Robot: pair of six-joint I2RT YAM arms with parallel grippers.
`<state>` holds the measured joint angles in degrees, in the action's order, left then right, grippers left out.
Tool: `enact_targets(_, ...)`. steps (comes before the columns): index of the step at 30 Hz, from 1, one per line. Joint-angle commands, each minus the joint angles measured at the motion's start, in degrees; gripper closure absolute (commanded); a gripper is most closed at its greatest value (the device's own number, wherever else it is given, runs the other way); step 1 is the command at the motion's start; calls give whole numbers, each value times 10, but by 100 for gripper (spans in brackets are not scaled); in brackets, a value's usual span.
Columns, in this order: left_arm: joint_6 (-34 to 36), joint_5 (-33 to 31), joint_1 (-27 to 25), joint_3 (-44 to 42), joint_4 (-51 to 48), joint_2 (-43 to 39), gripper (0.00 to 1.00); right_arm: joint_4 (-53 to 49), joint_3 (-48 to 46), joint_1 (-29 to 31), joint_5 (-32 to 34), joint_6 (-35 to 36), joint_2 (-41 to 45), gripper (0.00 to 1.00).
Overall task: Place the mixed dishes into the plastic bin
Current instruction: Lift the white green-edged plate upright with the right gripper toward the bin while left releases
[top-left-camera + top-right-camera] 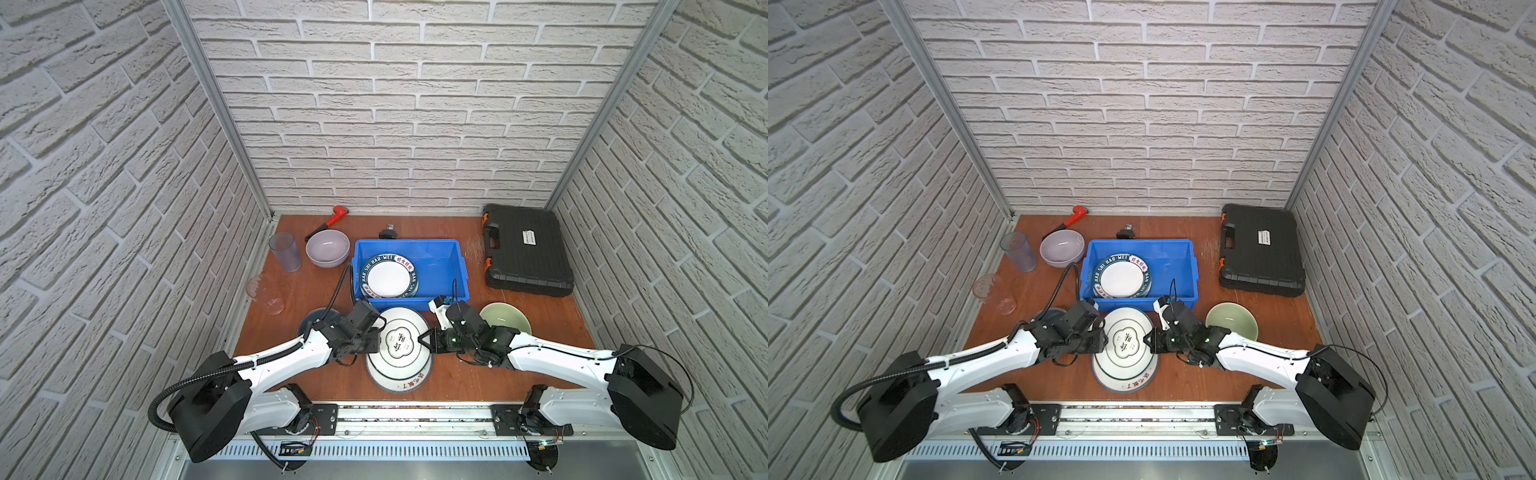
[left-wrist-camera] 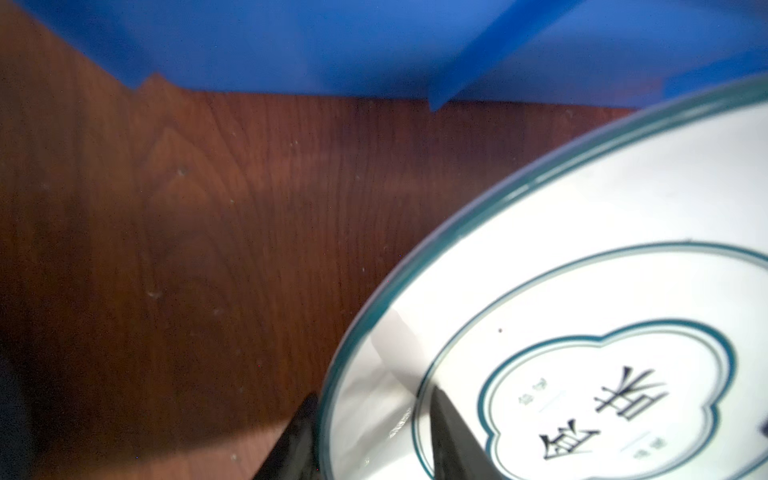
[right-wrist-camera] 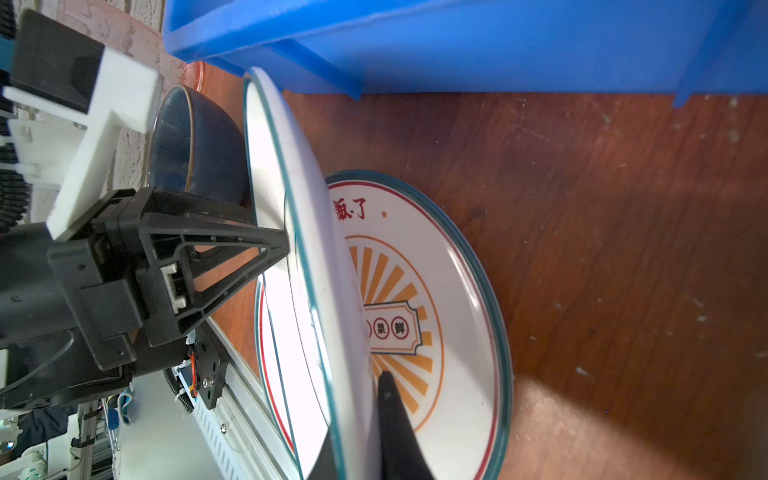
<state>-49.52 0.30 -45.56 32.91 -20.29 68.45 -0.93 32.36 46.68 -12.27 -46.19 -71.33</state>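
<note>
The white plate with the thin teal rim and clover emblem (image 1: 402, 338) is in the air, tilted, its right side higher than its left. It hangs directly over the orange-sunburst plate (image 1: 401, 381), which lies on the tabletop (image 1: 478, 376), and just in front of the near wall of the blue plastic bin (image 1: 460, 270).

It is held at the right side of its rim, with the left gripper around the opposite side. I think this is because it is wide and thin, and one grip at the edge would let it tip. The right gripper (image 1: 422, 336) has its jaws closed on the rim, one finger on each face. The left gripper (image 1: 377, 331) has its jaws partly apart, astride the opposite rim. Whether they press the plate or only stand around it, I cannot tell.

The plate is not yet over the bin. The next step is probably to carry it over the wall and lay it on the lettered plate (image 1: 388, 276) already inside.

The dark blue bowl (image 3: 195, 141) stands close behind the left gripper. The pale green bowl (image 1: 505, 319) stands beside the right arm. Both wait on the tabletop.
</note>
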Motion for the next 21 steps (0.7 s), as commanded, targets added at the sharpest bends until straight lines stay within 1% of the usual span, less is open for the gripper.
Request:
enact_targets(1,23,-1,-5,41,-10,-32,52,-34,35,6,-13,39,23,94)
enact_targets(6,48,-19,4,77,-71,-75,46,-120,85,-4,-15,85,48,94)
enact_targets(8,61,-21,16,93,-96,-93,44,-142,106,-12,-21,100,59,94)
enact_targets(10,77,-17,39,108,-113,-109,43,-159,126,-23,-23,111,68,94)
enact_targets(13,105,8,100,130,-135,-125,43,-184,165,-56,-30,127,67,94)
enact_targets(16,134,40,167,159,-140,-129,43,-199,212,-95,-34,142,48,94)
enact_targets(19,163,71,223,188,-140,-108,44,-193,259,-128,-37,146,17,94)
enact_targets(21,181,82,251,205,-136,-83,45,-189,292,-143,-30,151,-11,94)
